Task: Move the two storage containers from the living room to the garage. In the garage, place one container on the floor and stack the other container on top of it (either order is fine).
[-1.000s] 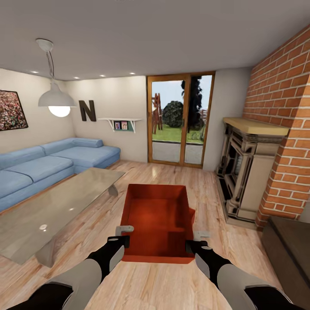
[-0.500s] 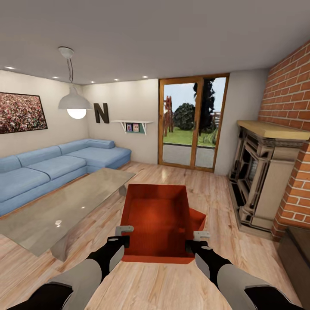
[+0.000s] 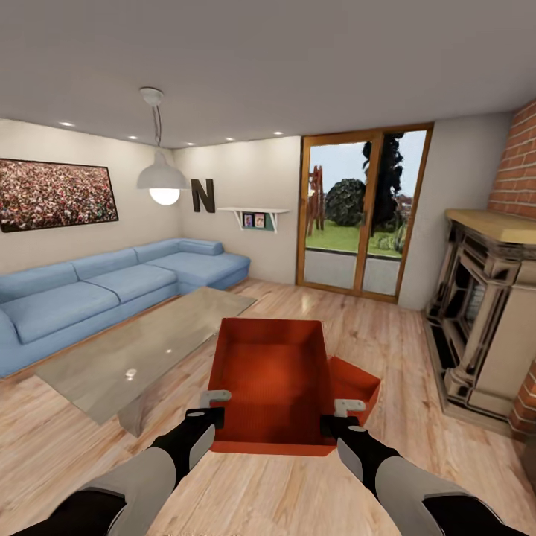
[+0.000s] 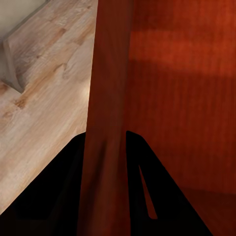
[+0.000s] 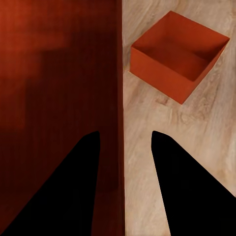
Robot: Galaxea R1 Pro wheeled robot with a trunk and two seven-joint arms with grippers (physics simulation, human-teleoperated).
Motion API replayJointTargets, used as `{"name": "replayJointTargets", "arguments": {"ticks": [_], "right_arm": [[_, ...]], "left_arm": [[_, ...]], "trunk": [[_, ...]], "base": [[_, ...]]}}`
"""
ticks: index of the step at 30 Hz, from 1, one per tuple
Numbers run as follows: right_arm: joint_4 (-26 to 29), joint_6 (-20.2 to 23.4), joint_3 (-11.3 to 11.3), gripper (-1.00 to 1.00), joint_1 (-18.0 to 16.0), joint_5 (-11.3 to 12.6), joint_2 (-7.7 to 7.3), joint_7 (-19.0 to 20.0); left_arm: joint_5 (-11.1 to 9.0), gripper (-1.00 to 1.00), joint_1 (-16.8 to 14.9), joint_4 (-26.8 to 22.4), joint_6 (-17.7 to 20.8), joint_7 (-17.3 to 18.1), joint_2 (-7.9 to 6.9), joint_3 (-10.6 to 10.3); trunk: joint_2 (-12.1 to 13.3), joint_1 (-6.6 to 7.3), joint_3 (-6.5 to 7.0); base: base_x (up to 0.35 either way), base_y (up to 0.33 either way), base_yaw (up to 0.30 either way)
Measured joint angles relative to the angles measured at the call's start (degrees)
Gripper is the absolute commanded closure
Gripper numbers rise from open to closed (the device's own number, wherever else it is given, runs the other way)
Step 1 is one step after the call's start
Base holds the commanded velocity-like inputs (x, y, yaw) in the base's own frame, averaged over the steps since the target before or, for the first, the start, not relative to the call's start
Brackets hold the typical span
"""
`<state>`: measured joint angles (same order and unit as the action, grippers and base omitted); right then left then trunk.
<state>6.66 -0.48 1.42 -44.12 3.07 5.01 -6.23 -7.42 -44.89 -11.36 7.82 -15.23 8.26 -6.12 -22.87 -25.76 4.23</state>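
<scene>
Two orange-red storage containers here: one container (image 3: 272,383) up between the arms, the second container (image 3: 356,381) on the wood floor at its three o'clock. Two grippers, left gripper (image 3: 214,402) and right gripper (image 3: 344,412). One blue sofa (image 3: 112,283), one glass coffee table (image 3: 149,339), one hanging lamp (image 3: 161,177), one fireplace (image 3: 484,313), one pair of glass doors (image 3: 362,212).

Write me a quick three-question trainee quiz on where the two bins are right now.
1. True or false: the second container is stacked inside the held container.
2. The second container rests on the wood floor to the held one's: A) robot's right, B) robot's left, C) far end.
3. Fill in: the left gripper straddles the held container's side ____.

Key: 1 false; 2 A; 3 wall.
</scene>
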Motion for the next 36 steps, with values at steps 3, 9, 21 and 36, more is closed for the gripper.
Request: {"name": "replayJointTargets", "arguments": {"ticks": [3,9,21,36], "right_arm": [[0.0,0.0,0.0,1.0,0.0,0.0,0.0,0.0],[0.0,0.0,0.0,1.0,0.0,0.0,0.0,0.0],[0.0,0.1,0.0,1.0,0.0,0.0,0.0,0.0],[0.0,0.0,0.0,1.0,0.0,0.0,0.0,0.0]], "left_arm": [[0.0,1.0,0.0,0.0,0.0,0.0,0.0,0.0],[0.0,1.0,0.0,0.0,0.0,0.0,0.0,0.0],[0.0,1.0,0.0,0.0,0.1,0.0,0.0,0.0],[0.0,1.0,0.0,0.0,0.1,0.0,0.0,0.0]], "trunk": [[0.0,0.0,0.0],[0.0,0.0,0.0],[0.0,0.0,0.0],[0.0,0.0,0.0]], "base": [[0.0,0.0,0.277],[0.0,0.0,0.277],[0.0,0.0,0.277],[0.0,0.0,0.277]]}}
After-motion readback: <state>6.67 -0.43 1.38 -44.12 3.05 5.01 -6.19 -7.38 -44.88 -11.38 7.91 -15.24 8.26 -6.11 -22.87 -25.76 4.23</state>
